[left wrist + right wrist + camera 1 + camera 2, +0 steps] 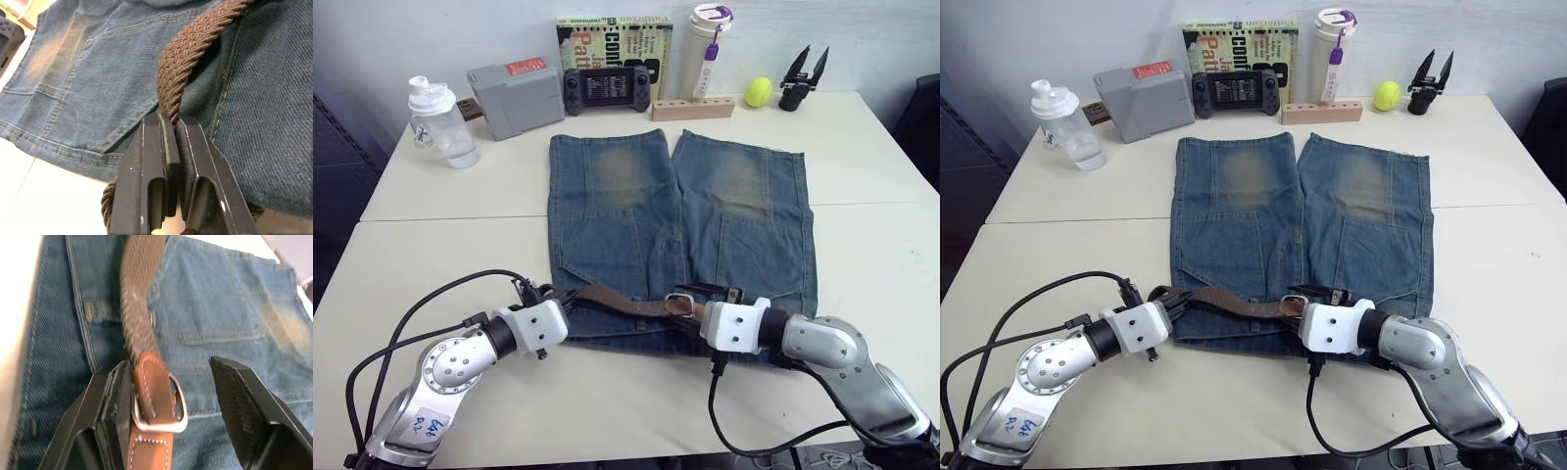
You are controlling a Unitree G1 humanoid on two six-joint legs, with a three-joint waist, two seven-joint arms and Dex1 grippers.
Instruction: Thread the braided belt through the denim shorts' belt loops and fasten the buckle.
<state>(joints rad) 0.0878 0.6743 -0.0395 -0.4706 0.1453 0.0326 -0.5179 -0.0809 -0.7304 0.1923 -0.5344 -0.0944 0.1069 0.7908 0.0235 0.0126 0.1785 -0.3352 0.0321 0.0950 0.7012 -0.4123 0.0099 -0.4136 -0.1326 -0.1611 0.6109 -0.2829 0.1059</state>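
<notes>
The left pincer [171, 147] is clamped on the braided belt [622, 302] at the left end of the denim shorts' [675, 225] waistband, probably to keep the strap taut; the right pincer [171, 401] stands wide around the buckle [159, 404], one finger touching it, seemingly poised to grip; the belt lies along the waistband nearest the robot; the shorts lie flat on the table [440, 245], legs pointing away; fastening looks not yet done.
</notes>
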